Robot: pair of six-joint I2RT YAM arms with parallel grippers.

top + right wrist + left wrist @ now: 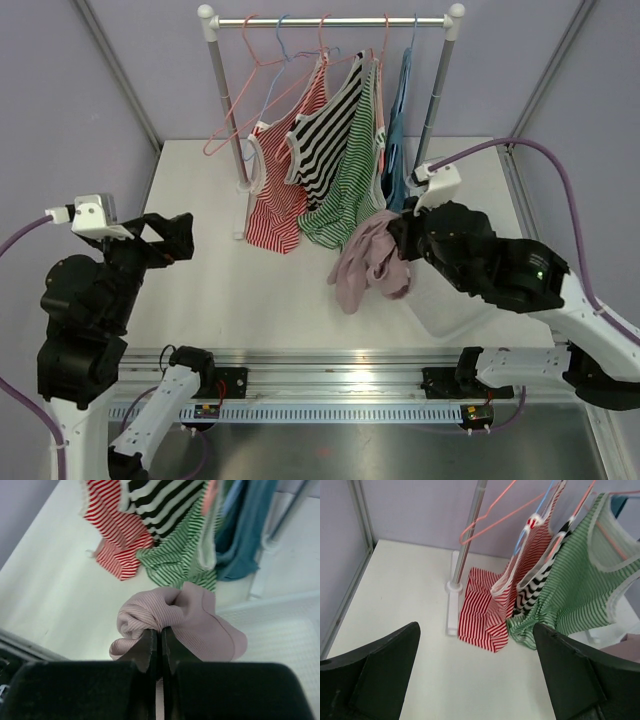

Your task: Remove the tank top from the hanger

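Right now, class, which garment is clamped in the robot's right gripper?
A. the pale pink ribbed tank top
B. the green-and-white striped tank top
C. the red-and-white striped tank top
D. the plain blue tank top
A: in the right wrist view the right gripper is shut on a bunched fold of the pale pink ribbed tank top, which is off any hanger.

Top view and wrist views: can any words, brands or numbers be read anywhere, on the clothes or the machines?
None can be read.
Small stickers low in the top view: too small to read.
Red tag on the red striped top: blurred.
Pink tank top: no print shows.
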